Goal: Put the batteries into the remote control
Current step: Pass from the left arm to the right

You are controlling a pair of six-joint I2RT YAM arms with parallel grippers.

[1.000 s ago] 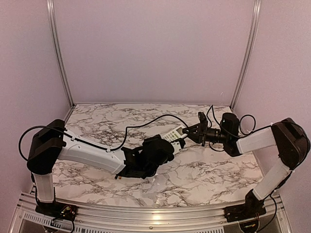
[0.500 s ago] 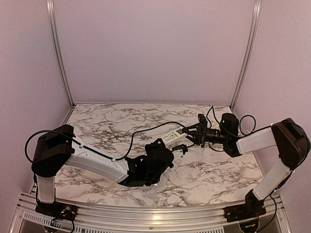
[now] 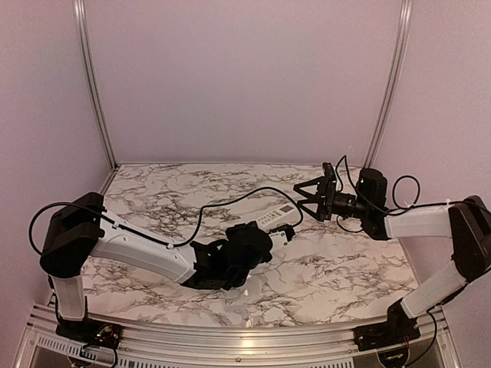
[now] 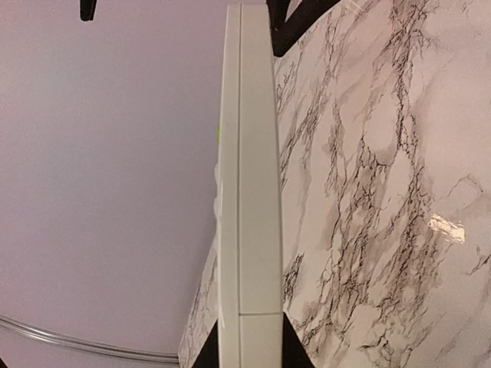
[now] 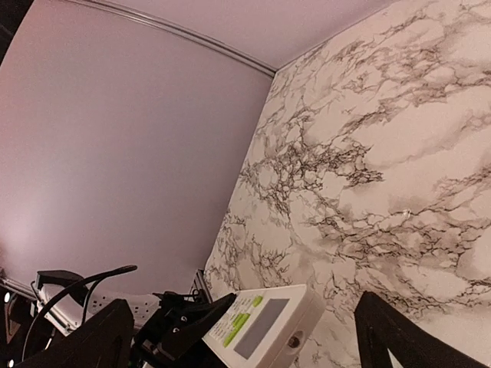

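Observation:
The white remote control [image 3: 276, 215] is held above the marble table [image 3: 153, 184], with my left gripper [image 3: 281, 230] shut on its near end. In the left wrist view the remote control [image 4: 249, 192] stands edge-on, pinched between the two black fingers of the left gripper [image 4: 249, 349]. My right gripper [image 3: 311, 197] is open, just right of the remote's far end. The right wrist view shows the remote control's [image 5: 261, 326] grey display and green buttons between the wide-spread fingers [image 5: 92, 341] of the right gripper [image 5: 244, 300], which do not touch it. The batteries are out of view.
A black cable [image 3: 230, 195] arches over the table from the left arm. More cables loop behind the right wrist [image 3: 383, 192]. Purple walls and aluminium posts [image 3: 96, 84] close in the back and sides.
The left gripper has shut on the remote's near end. The right gripper, which was shut on the far end, has let go, opened wide and drawn back to the right.

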